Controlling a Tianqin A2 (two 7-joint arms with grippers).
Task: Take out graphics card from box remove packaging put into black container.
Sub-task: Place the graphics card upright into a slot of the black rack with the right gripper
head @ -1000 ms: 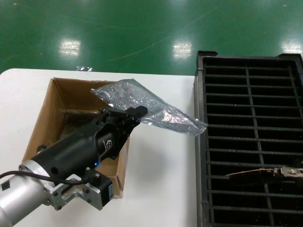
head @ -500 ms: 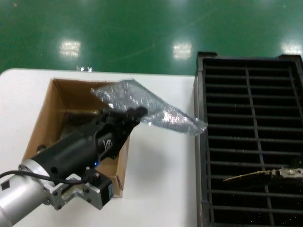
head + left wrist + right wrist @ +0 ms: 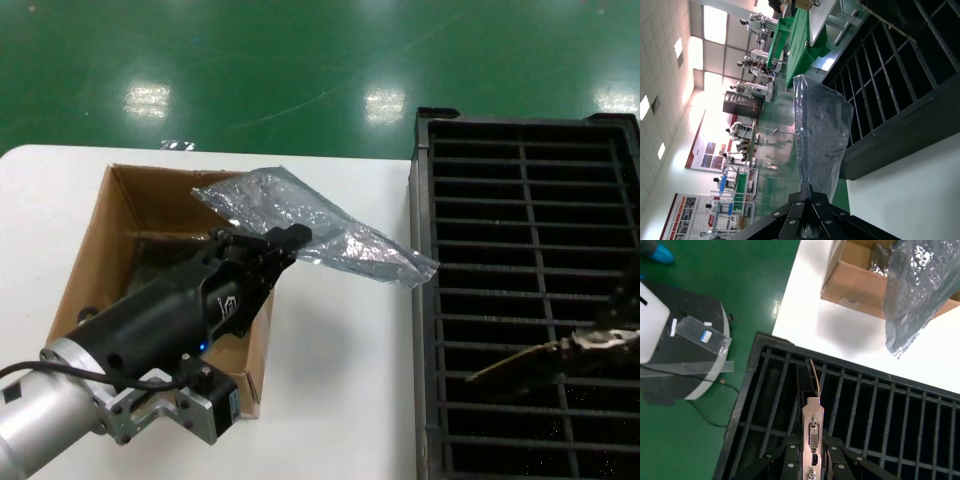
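Final step under way: card out of bag, going into tray. Right gripper, jaws clamped on bracket end of the graphics card, held edge-on just above the slots of the black container, near its front. Left gripper, jaws pinched shut on the emptied packaging, raised above the box on the white worktop. Next, by the look of it: line card up w/ one slot, lower, release.
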